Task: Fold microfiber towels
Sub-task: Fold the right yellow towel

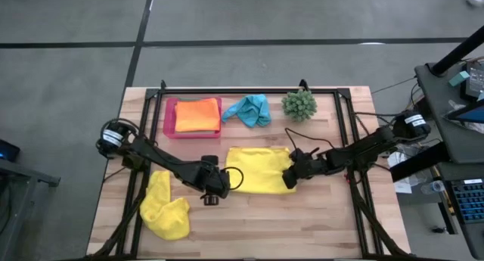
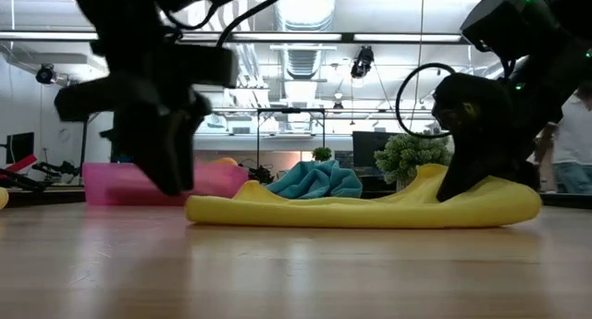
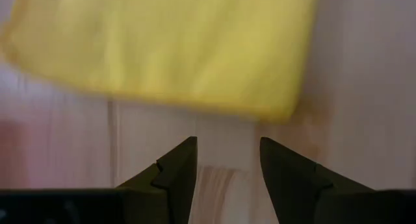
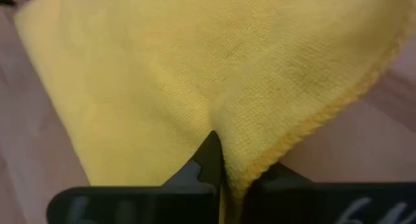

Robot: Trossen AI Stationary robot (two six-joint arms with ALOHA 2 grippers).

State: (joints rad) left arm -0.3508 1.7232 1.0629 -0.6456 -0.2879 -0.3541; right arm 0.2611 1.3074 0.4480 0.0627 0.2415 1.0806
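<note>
Two arms work one flat yellow towel (image 1: 257, 170) lying mid-surface, and the right gripper (image 1: 290, 179) has its fingers pinched together on the towel's right-hand edge, the hemmed border gathered between them in the right wrist view. The left gripper (image 1: 212, 194) sits just off the towel's left edge, its fingers (image 3: 175, 175) parted and holding nothing, with bare wood between them.

The step in hand looks like the fold itself: carrying the pinched edge across to the opposite side. Doing it well probably means lifting only enough for the cloth to clear itself, travelling straight across so the hems line up, and laying the edge down before letting go. The left gripper could press the far edge so the towel does not slide.

A second yellow towel (image 1: 165, 206) lies crumpled near the front left. An orange towel (image 1: 197, 114) rests folded on the pink tray (image 1: 169, 117), with the turquoise towel (image 1: 249, 110) bunched beside it.
</note>
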